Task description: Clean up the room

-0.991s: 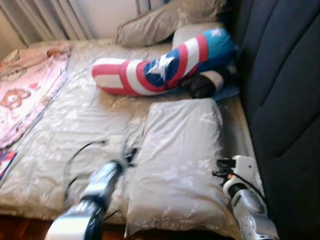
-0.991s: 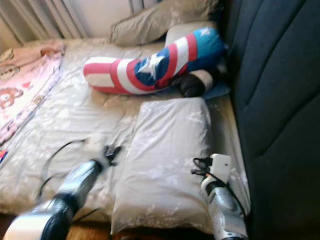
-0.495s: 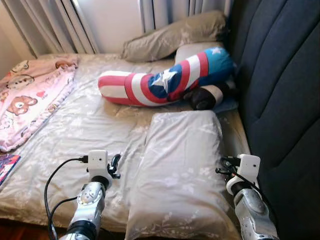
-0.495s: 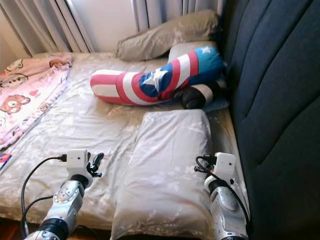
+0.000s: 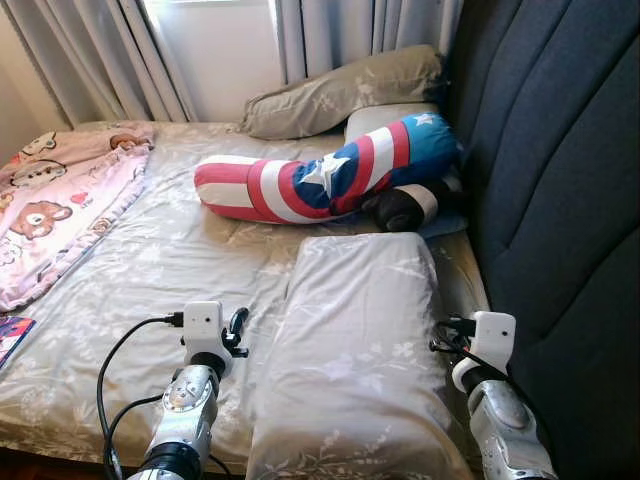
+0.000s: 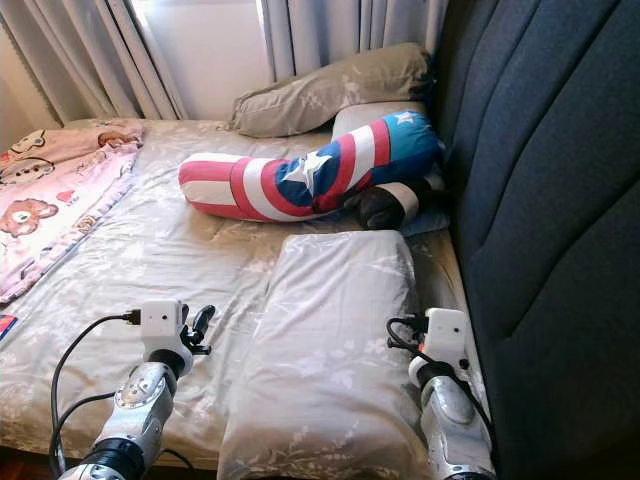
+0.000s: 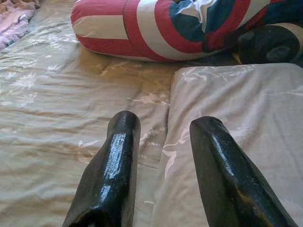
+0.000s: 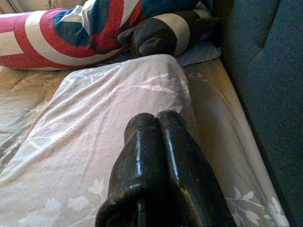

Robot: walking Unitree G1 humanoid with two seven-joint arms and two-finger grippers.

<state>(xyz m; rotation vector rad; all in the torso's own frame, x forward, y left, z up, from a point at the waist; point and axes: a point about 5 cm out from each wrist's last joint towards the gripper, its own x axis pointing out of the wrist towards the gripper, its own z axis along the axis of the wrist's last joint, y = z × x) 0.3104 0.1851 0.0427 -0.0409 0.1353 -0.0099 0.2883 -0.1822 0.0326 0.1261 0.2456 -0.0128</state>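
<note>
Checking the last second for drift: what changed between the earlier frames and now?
The left arm pulled back from a blurred, outstretched reach; its left end effector now sits open, fingers astride the left edge of the grey floral-print pillow. The head camera tilted up, so the scene shifted in frame. Unchanged: the right end effector, shut, at the pillow's right edge; the red, white and blue star-patterned bolster; the pink bear-print blanket.

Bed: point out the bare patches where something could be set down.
Bare sheet lies between the pink blanket, the striped bolster and the near pillow. By the headboard it is crowded.
</note>
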